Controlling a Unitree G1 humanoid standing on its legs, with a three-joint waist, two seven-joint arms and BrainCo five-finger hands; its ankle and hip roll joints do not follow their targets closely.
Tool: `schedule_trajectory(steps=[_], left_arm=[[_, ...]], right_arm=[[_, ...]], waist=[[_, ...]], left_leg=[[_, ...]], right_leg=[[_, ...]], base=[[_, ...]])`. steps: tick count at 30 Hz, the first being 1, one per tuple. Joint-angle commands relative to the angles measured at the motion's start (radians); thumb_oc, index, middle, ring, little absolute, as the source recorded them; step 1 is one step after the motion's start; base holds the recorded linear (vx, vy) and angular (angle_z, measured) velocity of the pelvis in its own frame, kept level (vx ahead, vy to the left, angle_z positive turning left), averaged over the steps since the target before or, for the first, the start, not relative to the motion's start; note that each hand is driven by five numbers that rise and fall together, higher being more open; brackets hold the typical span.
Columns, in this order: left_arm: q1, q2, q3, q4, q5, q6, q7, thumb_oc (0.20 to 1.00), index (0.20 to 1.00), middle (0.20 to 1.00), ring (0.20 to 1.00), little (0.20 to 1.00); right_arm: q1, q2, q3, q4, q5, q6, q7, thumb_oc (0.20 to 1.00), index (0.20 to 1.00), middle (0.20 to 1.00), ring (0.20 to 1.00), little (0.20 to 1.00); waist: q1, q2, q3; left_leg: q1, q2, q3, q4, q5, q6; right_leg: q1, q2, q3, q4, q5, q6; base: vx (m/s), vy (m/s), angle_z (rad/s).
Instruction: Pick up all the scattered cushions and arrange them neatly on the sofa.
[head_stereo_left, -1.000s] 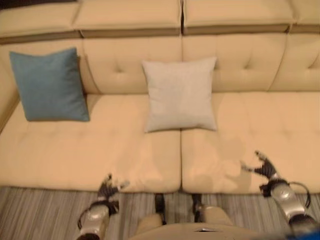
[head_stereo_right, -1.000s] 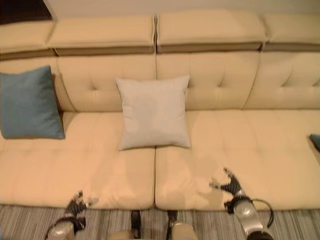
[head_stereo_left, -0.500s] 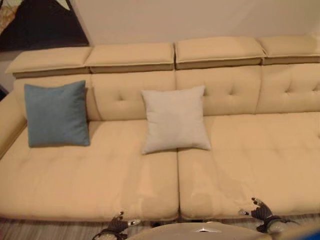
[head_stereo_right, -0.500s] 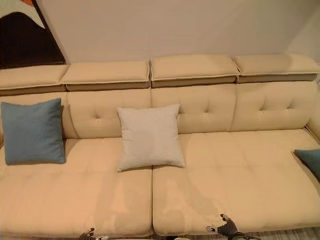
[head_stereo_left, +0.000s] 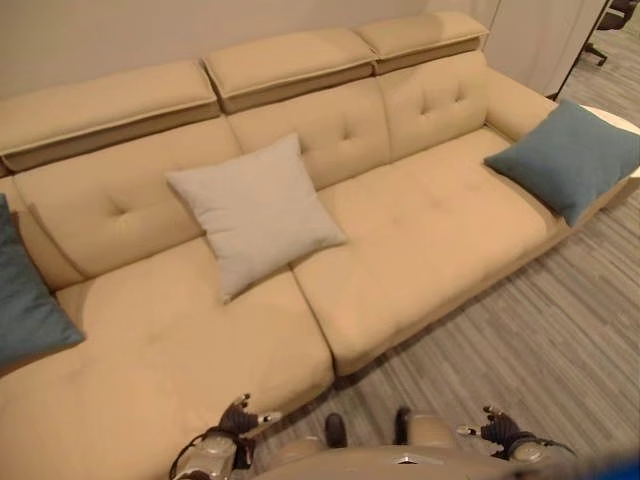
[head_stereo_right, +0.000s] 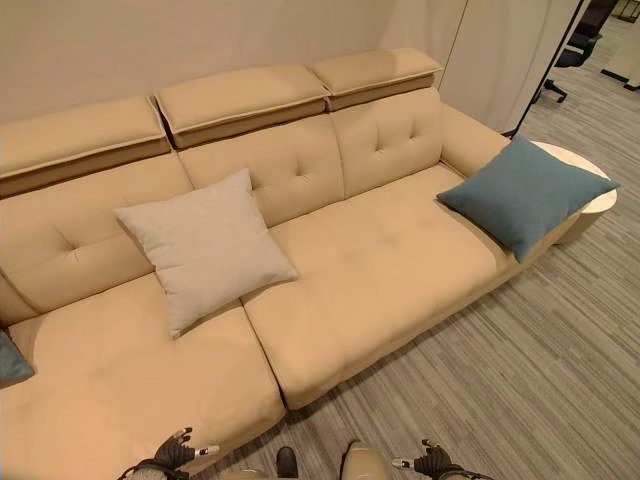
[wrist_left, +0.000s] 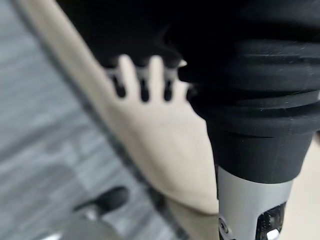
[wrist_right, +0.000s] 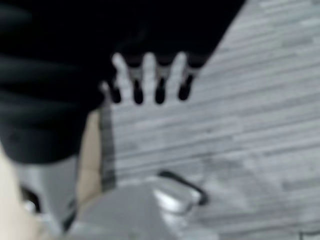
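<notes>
A long beige sofa (head_stereo_right: 380, 260) runs from lower left to upper right. A light grey cushion (head_stereo_right: 203, 246) leans upright against its backrest near the middle. One blue cushion (head_stereo_right: 524, 193) lies tilted at the sofa's far right end, partly over the seat edge. Another blue cushion (head_stereo_left: 25, 300) stands at the left end, cut off by the view's edge. My left hand (head_stereo_left: 240, 420) hangs low by the sofa's front edge, fingers relaxed and holding nothing. My right hand (head_stereo_left: 497, 428) hangs over the floor, open and empty.
Grey striped floor (head_stereo_right: 500, 370) spreads in front of the sofa to the right. A round pale side table (head_stereo_right: 590, 195) stands past the sofa's right end, under the blue cushion's corner. An office chair (head_stereo_right: 575, 55) shows at the far upper right.
The camera has swung to the right, so the right end of the sofa and its blue cushion now show. Both hands stay low and empty.
</notes>
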Motion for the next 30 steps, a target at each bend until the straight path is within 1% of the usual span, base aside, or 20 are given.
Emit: schedule_trajectory(steps=[1, 2, 3, 4, 5, 8, 9, 10, 11, 12, 14, 17, 18, 21, 24, 25, 26, 27, 28, 30], left_arm=[[-0.018, 0.012, 0.016, 0.005, 0.028, -0.004, -0.009, 1.0, 1.0, 1.0, 1.0, 1.0], [-0.025, 0.008, 0.008, -0.004, 0.029, -0.003, -0.007, 1.0, 1.0, 1.0, 1.0, 1.0], [-0.025, 0.008, 0.008, -0.004, 0.029, -0.003, -0.007, 1.0, 1.0, 1.0, 1.0, 1.0], [-0.033, 0.0, -0.001, -0.001, 0.031, -0.003, -0.004, 1.0, 1.0, 1.0, 1.0, 1.0], [-0.046, -0.013, -0.023, 0.002, 0.034, 0.001, -0.006, 1.0, 1.0, 1.0, 1.0, 1.0], [-0.05, -0.015, -0.033, 0.001, 0.038, 0.002, -0.006, 1.0, 1.0, 1.0, 1.0, 1.0], [-0.058, -0.02, -0.051, -0.006, 0.05, 0.004, -0.009, 1.0, 1.0, 1.0, 1.0, 1.0], [-0.059, -0.023, -0.055, -0.006, 0.051, 0.004, -0.009, 1.0, 1.0, 1.0, 1.0, 1.0], [-0.063, -0.029, -0.063, -0.006, 0.052, 0.001, -0.005, 1.0, 1.0, 1.0, 1.0, 1.0], [-0.065, -0.033, -0.068, -0.006, 0.046, 0.0, -0.002, 1.0, 1.0, 1.0, 1.0, 1.0], [-0.072, -0.043, -0.09, -0.013, 0.042, -0.002, 0.006, 1.0, 1.0, 1.0, 1.0, 1.0], [-0.084, -0.048, -0.105, -0.012, 0.029, -0.004, 0.016, 1.0, 1.0, 1.0, 1.0, 1.0], [-0.084, -0.049, -0.103, -0.005, 0.025, -0.003, 0.016, 1.0, 1.0, 1.0, 1.0, 1.0], [-0.07, -0.05, -0.097, 0.006, 0.04, -0.003, 0.009, 1.0, 1.0, 1.0, 1.0, 1.0], [-0.064, -0.041, -0.099, 0.007, 0.067, -0.003, 0.0, 1.0, 1.0, 1.0, 1.0, 1.0], [-0.065, -0.037, -0.098, 0.007, 0.07, -0.004, 0.0, 1.0, 1.0, 1.0, 1.0, 1.0], [-0.073, -0.029, -0.095, 0.01, 0.07, -0.002, 0.003, 1.0, 1.0, 1.0, 1.0, 1.0], [-0.073, -0.029, -0.095, 0.01, 0.07, -0.002, 0.003, 1.0, 1.0, 1.0, 1.0, 1.0], [-0.074, -0.025, -0.09, 0.011, 0.07, -0.003, 0.003, 1.0, 1.0, 1.0, 1.0, 1.0], [-0.072, -0.019, -0.078, 0.015, 0.073, -0.001, 0.006, 1.0, 1.0, 1.0, 1.0, 1.0]], right_arm=[[-0.014, -0.026, 0.022, -0.004, 0.014, -0.015, -0.004, 1.0, 1.0, 1.0, 1.0, 1.0], [-0.02, -0.018, 0.034, -0.01, 0.011, -0.012, -0.006, 1.0, 1.0, 1.0, 1.0, 1.0], [-0.02, -0.017, 0.034, -0.01, 0.011, -0.012, -0.006, 1.0, 1.0, 1.0, 1.0, 1.0], [-0.027, -0.012, 0.044, -0.016, 0.023, -0.013, -0.009, 1.0, 1.0, 1.0, 1.0, 1.0], [-0.022, -0.005, 0.048, -0.024, 0.05, -0.016, -0.005, 1.0, 1.0, 1.0, 1.0, 1.0], [-0.016, -0.004, 0.051, -0.027, 0.056, -0.018, -0.007, 1.0, 1.0, 1.0, 1.0, 1.0], [-0.003, -0.003, 0.049, -0.032, 0.079, -0.024, -0.007, 1.0, 1.0, 1.0, 1.0, 1.0], [0.002, -0.003, 0.049, -0.029, 0.083, -0.022, -0.006, 1.0, 1.0, 1.0, 1.0, 1.0], [0.0, -0.004, 0.052, -0.024, 0.091, -0.022, -0.007, 1.0, 1.0, 1.0, 1.0, 1.0], [-0.001, -0.005, 0.052, -0.021, 0.097, -0.02, -0.005, 1.0, 1.0, 1.0, 1.0, 1.0], [-0.004, -0.007, 0.061, -0.015, 0.098, -0.019, -0.007, 1.0, 1.0, 1.0, 1.0, 1.0], [-0.001, -0.01, 0.062, -0.004, 0.101, -0.019, -0.008, 1.0, 1.0, 1.0, 1.0, 1.0], [0.001, -0.009, 0.059, 0.003, 0.101, -0.018, -0.008, 1.0, 1.0, 1.0, 1.0, 1.0], [0.008, -0.006, 0.05, 0.015, 0.091, -0.015, -0.003, 1.0, 1.0, 1.0, 1.0, 1.0], [0.0, 0.0, 0.049, 0.017, 0.086, -0.015, 0.004, 1.0, 1.0, 1.0, 1.0, 1.0], [-0.004, 0.002, 0.052, 0.016, 0.084, -0.016, 0.005, 1.0, 1.0, 1.0, 1.0, 1.0], [-0.014, 0.006, 0.053, 0.017, 0.086, -0.016, 0.002, 1.0, 1.0, 1.0, 1.0, 1.0], [-0.015, 0.006, 0.053, 0.017, 0.086, -0.016, 0.002, 1.0, 1.0, 1.0, 1.0, 1.0], [-0.015, 0.009, 0.051, 0.016, 0.086, -0.016, 0.002, 1.0, 1.0, 1.0, 1.0, 1.0], [-0.013, 0.012, 0.052, 0.018, 0.074, -0.015, -0.002, 1.0, 1.0, 1.0, 1.0, 1.0]], waist=[[0.03, -0.039, -0.039], [0.043, -0.056, -0.04], [0.044, -0.056, -0.039], [0.037, -0.065, -0.045], [0.015, -0.074, -0.04], [0.005, -0.078, -0.034], [-0.012, -0.085, -0.018], [-0.015, -0.087, -0.014], [-0.005, -0.085, -0.001], [0.0, -0.083, 0.0], [0.02, -0.086, 0.002], [0.027, -0.086, 0.001], [0.025, -0.084, 0.001], [0.021, -0.075, -0.011], [0.03, -0.069, -0.007], [0.033, -0.068, -0.003], [0.039, -0.063, 0.002], [0.04, -0.063, 0.003], [0.045, -0.062, 0.005], [0.066, -0.063, -0.001]], left_leg=[[0.035, 0.042, -0.084, 0.052, -0.037, -0.084], [0.028, 0.045, -0.053, 0.058, -0.029, -0.096], [0.029, 0.046, -0.053, 0.057, -0.029, -0.097], [0.03, 0.051, -0.039, 0.059, -0.026, -0.104], [0.021, 0.068, -0.033, 0.108, -0.03, -0.12], [0.008, 0.08, -0.036, 0.148, -0.032, -0.129], [-0.023, 0.113, -0.03, 0.233, -0.016, -0.151], [-0.026, 0.116, -0.04, 0.255, -0.014, -0.152], [-0.04, 0.098, -0.099, 0.296, -0.008, -0.154], [-0.052, 0.081, -0.139, 0.286, -0.001, -0.156], [-0.061, 0.027, -0.261, 0.232, -0.031, -0.152], [-0.088, -0.015, -0.355, 0.183, -0.021, -0.15], [-0.086, -0.021, -0.365, 0.179, -0.026, -0.148], [-0.047, -0.016, -0.332, 0.138, -0.034, -0.125], [-0.019, -0.01, -0.275, 0.12, -0.041, -0.104], [-0.012, -0.008, -0.265, 0.117, -0.04, -0.1], [0.003, 0.003, -0.237, 0.1, -0.04, -0.09], [0.004, 0.003, -0.236, 0.099, -0.04, -0.09], [0.014, 0.007, -0.225, 0.088, -0.041, -0.089], [0.037, 0.017, -0.194, 0.067, -0.045, -0.094]], right_leg=[[0.135, 0.011, -0.124, -0.248, 0.098, -0.02], [0.171, 0.006, -0.172, -0.318, 0.106, -0.011], [0.173, 0.008, -0.171, -0.321, 0.108, -0.012], [0.183, 0.026, -0.133, -0.355, 0.108, -0.011], [0.189, 0.054, -0.079, -0.389, 0.111, -0.026], [0.195, 0.064, -0.063, -0.4, 0.111, -0.036], [0.209, 0.081, -0.049, -0.415, 0.11, -0.057], [0.217, 0.089, -0.04, -0.422, 0.108, -0.064], [0.221, 0.098, -0.015, -0.421, 0.108, -0.072], [0.216, 0.098, -0.003, -0.422, 0.111, -0.073], [0.215, 0.101, 0.05, -0.438, 0.123, -0.062], [0.196, 0.106, 0.098, -0.437, 0.132, -0.05], [0.191, 0.106, 0.113, -0.433, 0.128, -0.046], [0.173, 0.1, 0.15, -0.402, 0.126, -0.033], [0.139, 0.089, 0.157, -0.343, 0.132, -0.013], [0.127, 0.086, 0.156, -0.326, 0.138, -0.006], [0.099, 0.075, 0.114, -0.284, 0.143, 0.0], [0.099, 0.075, 0.114, -0.283, 0.143, 0.0], [0.096, 0.066, 0.077, -0.284, 0.145, -0.001], [0.11, 0.026, -0.067, -0.315, 0.155, -0.008]], base=[[-0.14, -0.175, -0.51], [-0.11, -0.154, -0.5], [-0.09, -0.22, -0.65], [-0.01, -0.328, -0.92], [-0.01, -0.328, -0.87], [-0.02, -0.185, -0.3], [-0.04, -0.172, 0.29], [-0.04, -0.187, 0.2], [0.0, -0.051, -0.14], [0.01, -0.006, -0.32], [0.06, 0.006, -0.46], [0.07, 0.024, -1.28], [0.07, 0.073, -0.84], [0.09, 0.136, -0.62], [0.07, 0.141, -0.66], [0.03, 0.127, -0.89], [0.02, 0.086, -0.98], [0.02, 0.069, -1.11], [0.02, 0.025, -0.74], [0.05, 0.001, -0.76]])
